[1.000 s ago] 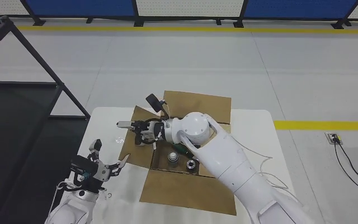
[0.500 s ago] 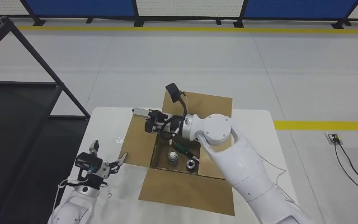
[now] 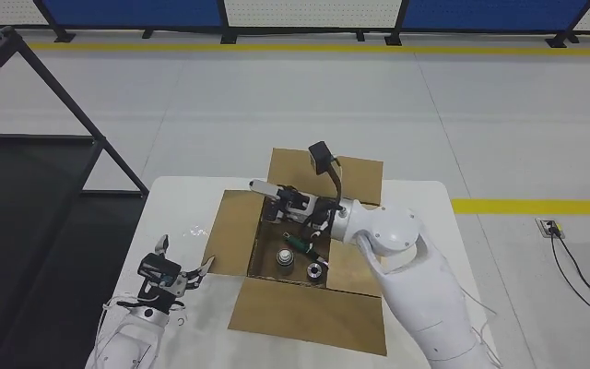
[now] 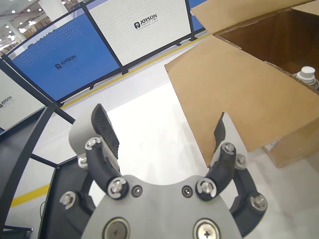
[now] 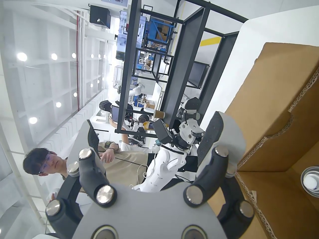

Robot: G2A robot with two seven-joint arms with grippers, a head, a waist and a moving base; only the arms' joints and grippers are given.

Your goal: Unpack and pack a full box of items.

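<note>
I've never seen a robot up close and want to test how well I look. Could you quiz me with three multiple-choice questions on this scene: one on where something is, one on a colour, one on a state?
1. Where is the right hand?
A) above the open box
B) resting on a chair
C) inside a drawer

2. What colour is the box?
A) blue
B) white
C) brown

3. How is the left hand?
A) shut on a spoon
B) open and empty
C) shut on a cloth

Answers: 1 A, the top view shows it over the box's rim. 2 C, it is plain cardboard brown. 3 B, its fingers stand apart with nothing between them.
</note>
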